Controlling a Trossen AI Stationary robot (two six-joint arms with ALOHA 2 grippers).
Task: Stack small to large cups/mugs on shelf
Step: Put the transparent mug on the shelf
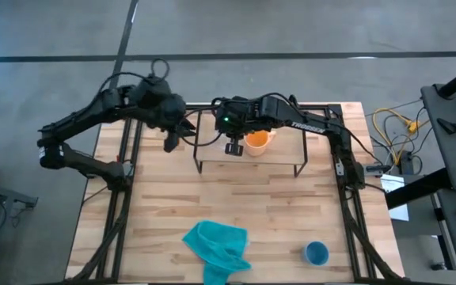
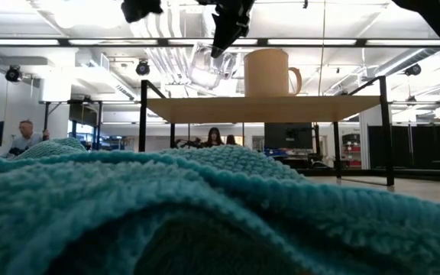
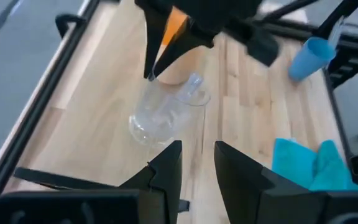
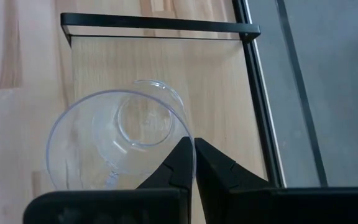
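The clear glass cup hangs tilted just above the shelf, beside the orange mug, which stands upright on the shelf board. My right gripper is shut on the glass cup; in the high view it sits left of the mug. My left gripper is open, short of the cup, at the shelf's left end. The blue cup stands on the table near the near right corner. My right gripper pinches the glass cup's rim between its two fingers, one inside the cup and one outside. The fingers come from above, pointing down. The cup hangs tilted below them, lifted clear of the shelf board.
A teal cloth lies crumpled near the table's near edge and fills the foreground of the low view. The shelf's black legs and frame stand around the work area. Cables lie off the table's right side.
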